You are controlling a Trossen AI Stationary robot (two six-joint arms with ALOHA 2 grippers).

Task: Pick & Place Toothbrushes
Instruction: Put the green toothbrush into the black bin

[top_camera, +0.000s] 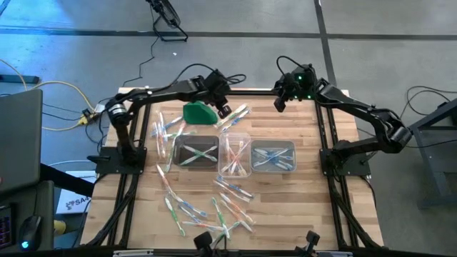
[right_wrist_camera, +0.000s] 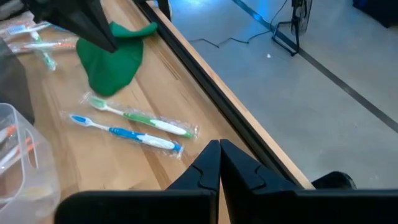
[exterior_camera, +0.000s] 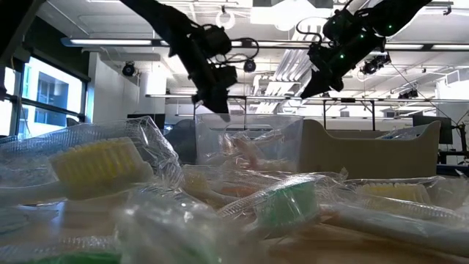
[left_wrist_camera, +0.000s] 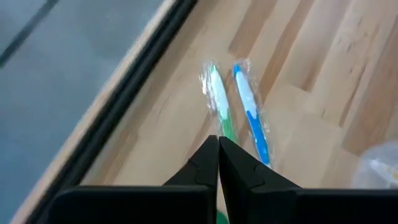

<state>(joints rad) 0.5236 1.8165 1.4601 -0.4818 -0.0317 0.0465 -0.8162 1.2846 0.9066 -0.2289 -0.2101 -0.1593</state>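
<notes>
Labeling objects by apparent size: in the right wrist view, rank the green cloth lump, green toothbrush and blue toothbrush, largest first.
1. Green cloth lump, clearly largest.
2. Green toothbrush and blue toothbrush: they look alike in length, lying side by side, so no ranking.

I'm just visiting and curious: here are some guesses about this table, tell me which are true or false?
1. Three clear tubs sit in a row mid-table. False: only the middle one is clear.
2. The left tool is holding a toothbrush. False: it is shut on nothing, above the table.
3. A green and a blue toothbrush lie side by side near the table's edge. True.
4. The green cloth lump is inside a tub. False: it lies on the wood.
5. The right tool is wide open. False: it is shut.
</notes>
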